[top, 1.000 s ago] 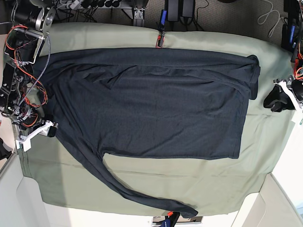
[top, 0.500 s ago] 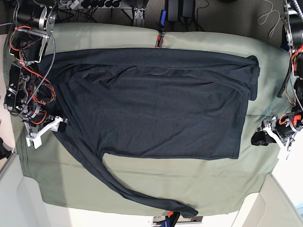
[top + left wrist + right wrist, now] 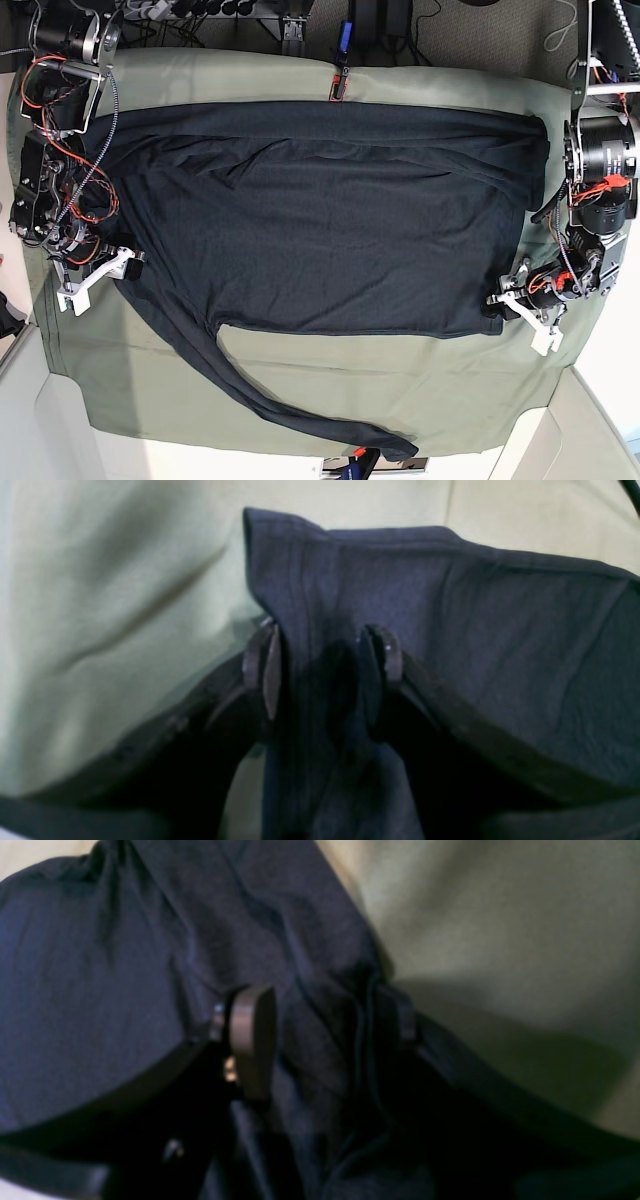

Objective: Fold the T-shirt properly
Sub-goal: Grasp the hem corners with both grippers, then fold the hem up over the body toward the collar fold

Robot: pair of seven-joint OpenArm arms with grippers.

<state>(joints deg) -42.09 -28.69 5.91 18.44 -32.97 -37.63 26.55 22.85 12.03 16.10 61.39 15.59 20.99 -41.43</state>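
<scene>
The dark navy T-shirt (image 3: 330,220) lies spread flat on the sage-green cloth (image 3: 420,385), with one long sleeve (image 3: 290,410) trailing toward the near edge. My left gripper (image 3: 500,300) is at the shirt's near right hem corner. In the left wrist view the gripper (image 3: 325,670) is open, with the shirt's side edge flat between its jaws. My right gripper (image 3: 118,265) is at the shirt's left edge by the sleeve. In the right wrist view the gripper (image 3: 325,1035) is open, with folds of the shirt (image 3: 125,940) between its jaws.
A red and black clip (image 3: 338,85) sits at the cloth's far edge. Wiring and motors of the arms stand at far left (image 3: 50,150) and far right (image 3: 600,160). A dark object (image 3: 358,462) lies at the sleeve's end. White table edges (image 3: 590,430) show at the near corners.
My left gripper has swung in from the right edge onto the shirt's near right hem corner. My right gripper has moved in onto the shirt's left edge and stayed there.
</scene>
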